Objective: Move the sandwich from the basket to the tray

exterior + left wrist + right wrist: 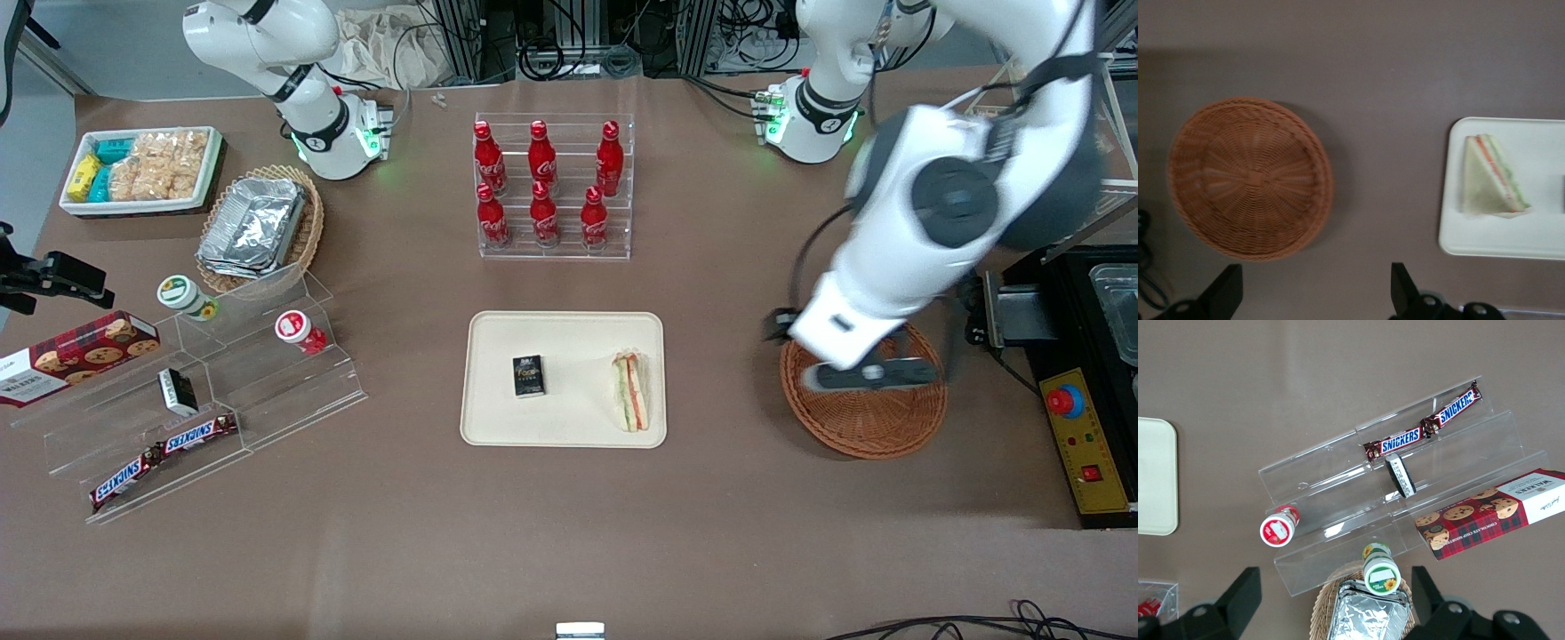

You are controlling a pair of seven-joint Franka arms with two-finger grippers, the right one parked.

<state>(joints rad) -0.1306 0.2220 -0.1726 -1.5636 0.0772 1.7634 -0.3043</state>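
The sandwich (631, 391) (1491, 177) lies flat on the cream tray (569, 338) (1511, 233), at the tray's end toward the working arm. The reddish-brown wicker basket (867, 427) (1251, 177) sits on the table toward the working arm's end, with nothing in it. My gripper (867, 373) (1315, 273) hangs above the basket, apart from the tray. It is open, its fingers (1399, 283) spread wide over bare table with nothing between them.
A small black box (528, 375) lies on the tray beside the sandwich. A clear rack of red bottles (553, 187) stands farther from the camera than the tray. A black machine with a red button (1062, 400) sits beside the basket. Clear stepped shelves (213, 391) with snacks lie toward the parked arm's end.
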